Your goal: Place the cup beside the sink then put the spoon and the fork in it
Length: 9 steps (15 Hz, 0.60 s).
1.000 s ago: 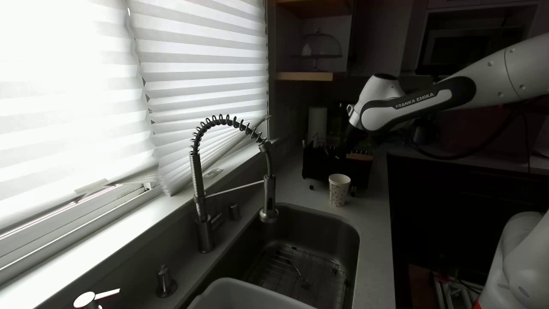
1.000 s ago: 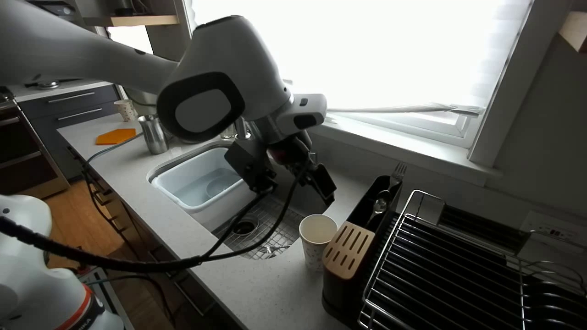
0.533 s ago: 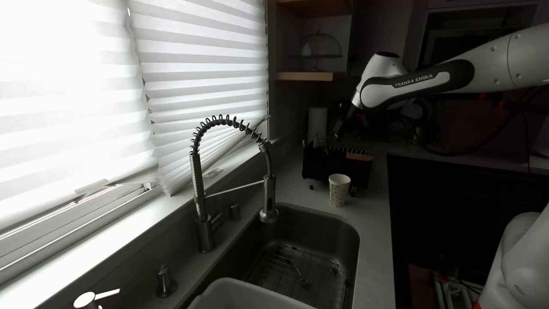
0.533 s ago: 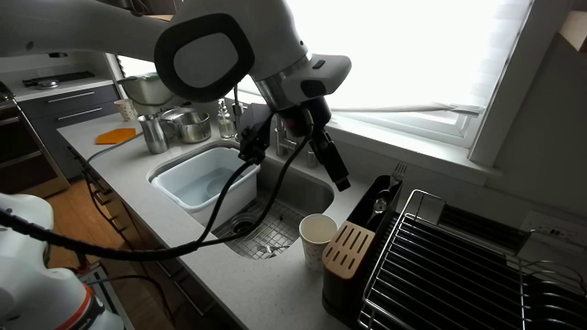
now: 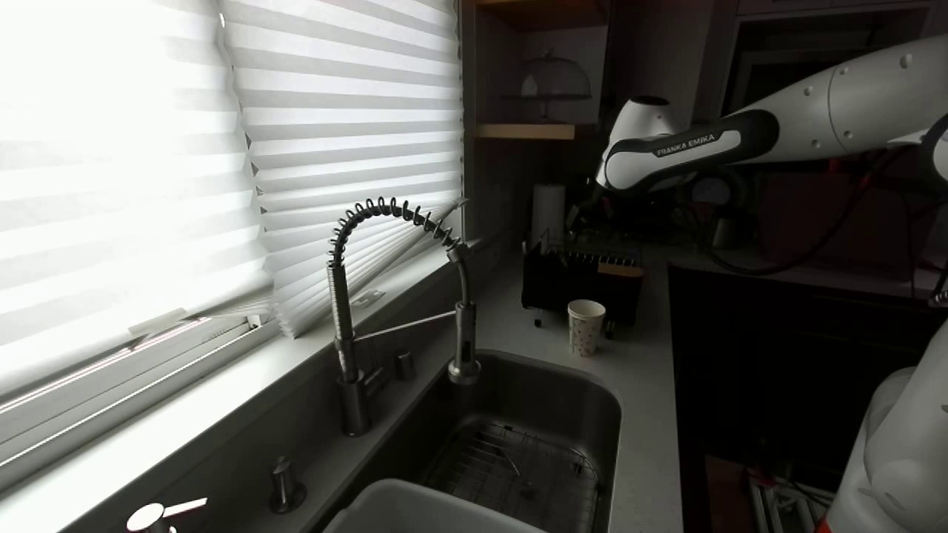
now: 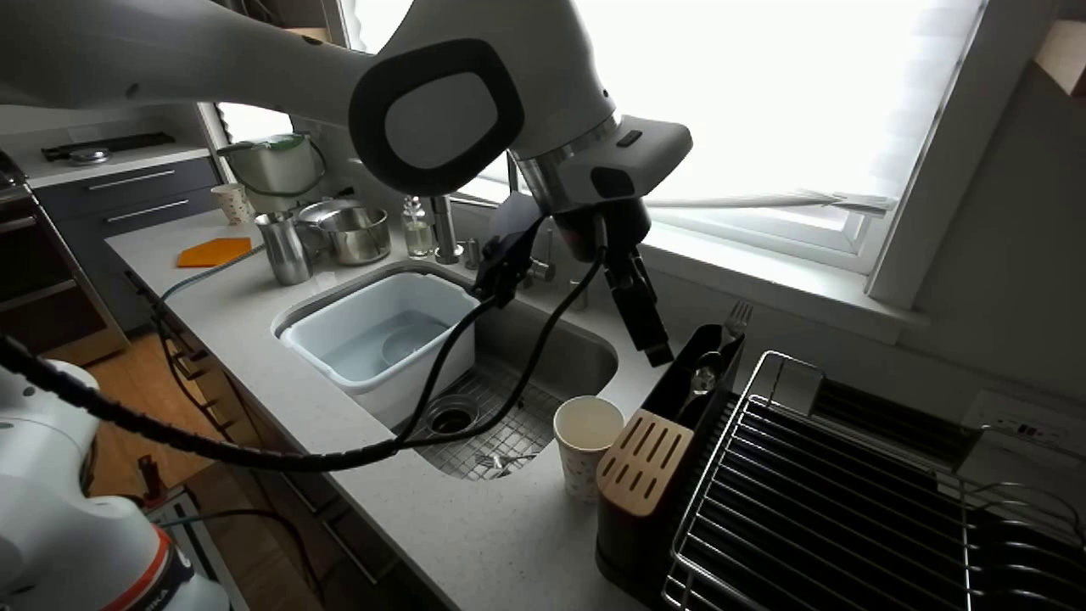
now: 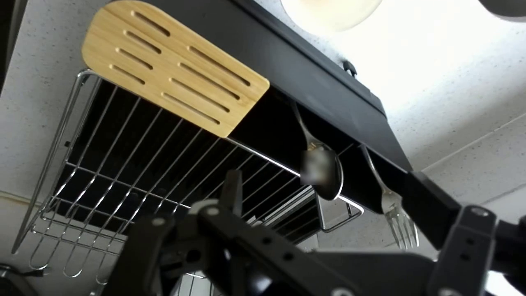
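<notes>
Basically, end effector [image 7: 322, 176]: jaws spread wide, only air in the gap; hangs over the black caddy [image 6: 624, 543], pointing down.
Contact: in the wrist view the right jaw looks just beside the fork [image 7: 395, 209]; touching or not, can't tell.
Cup [image 6: 585, 450]: upright on the bench [image 6: 509, 543], beside the sink [image 5: 541, 385], just left of the caddy's near end; touching caddy, can't tell.
Cup count: two; second cup [image 6: 231, 204] at the far left of the bench.
Spoon [image 6: 703, 382]: one in the caddy, bowl up, leaning.
Fork in caddy: one, tines up, leaning, farther from the wooden lid [image 7: 168, 70] than the spoon.
Lid slots: eight.
Sink count: one, left of the cup in an exterior view, wire grid [image 6: 534, 428] at the bottom.
Loose cutlery [image 6: 496, 462]: on the grid, too small to count.
White tub [image 6: 407, 399]: one, in the sink's left part.
Coiled-spring faucet [image 5: 338, 303]: one, window side of sink.
Dish rack [image 6: 814, 492]: one, right of the caddy.
Steel tumbler [image 6: 287, 250]: one, far left.
Soap bottle [image 6: 417, 229]: one, far side of sink.
Orange mat [image 6: 216, 252]: one, far left.
</notes>
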Each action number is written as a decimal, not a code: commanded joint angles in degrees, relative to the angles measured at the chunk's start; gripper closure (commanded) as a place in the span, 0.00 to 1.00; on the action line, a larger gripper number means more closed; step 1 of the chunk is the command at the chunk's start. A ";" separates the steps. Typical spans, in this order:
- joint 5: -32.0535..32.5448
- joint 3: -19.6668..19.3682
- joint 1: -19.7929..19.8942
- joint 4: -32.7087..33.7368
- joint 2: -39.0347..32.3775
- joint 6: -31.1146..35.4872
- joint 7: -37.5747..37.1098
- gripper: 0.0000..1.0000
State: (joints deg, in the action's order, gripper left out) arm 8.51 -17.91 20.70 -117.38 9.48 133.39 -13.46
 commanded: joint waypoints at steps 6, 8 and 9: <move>-2.70 -0.39 0.24 2.61 -5.49 0.55 -10.12 0.00; -4.97 -0.73 0.07 3.63 -7.21 1.60 -10.10 0.00; -5.96 -0.95 0.06 4.27 -8.20 2.05 -9.13 0.01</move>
State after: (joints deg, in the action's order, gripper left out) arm 5.83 -18.07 20.83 -115.73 4.87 133.95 -22.79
